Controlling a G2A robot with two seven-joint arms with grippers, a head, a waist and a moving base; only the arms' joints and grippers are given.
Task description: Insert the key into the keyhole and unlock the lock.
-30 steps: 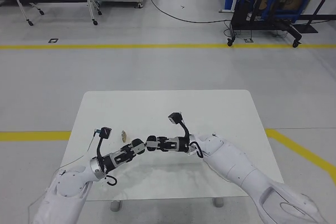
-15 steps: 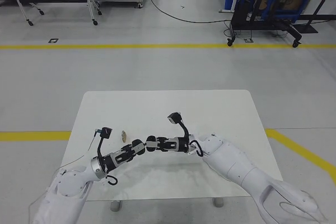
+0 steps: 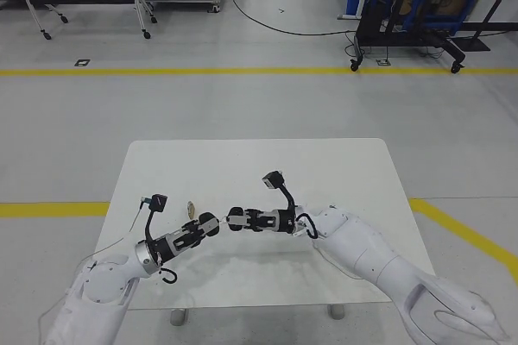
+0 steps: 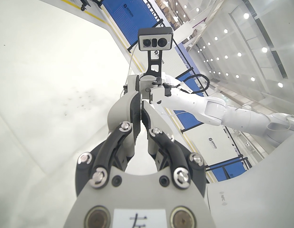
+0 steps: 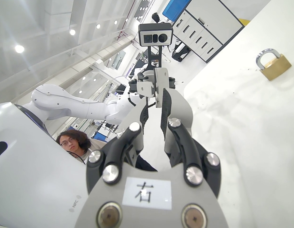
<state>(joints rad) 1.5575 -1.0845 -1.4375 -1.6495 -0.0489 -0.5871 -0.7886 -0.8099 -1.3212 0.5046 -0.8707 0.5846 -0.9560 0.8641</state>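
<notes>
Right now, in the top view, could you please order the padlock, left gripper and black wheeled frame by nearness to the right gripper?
1. left gripper, directly facing it.
2. padlock, on the table past that gripper.
3. black wheeled frame, far off on the floor.

The left arm (image 3: 112,289) and right arm (image 3: 371,254) are glossy white shells with white joints and a looped black cable (image 4: 199,81) at each wrist. The left gripper (image 4: 140,98) and right gripper (image 5: 154,100) are grey, with black linkages, silver screws, ribbed black pads (image 4: 135,110) and a white label (image 5: 147,192) bearing a black character; each carries a small grey camera (image 4: 155,41) on a black bracket
</notes>
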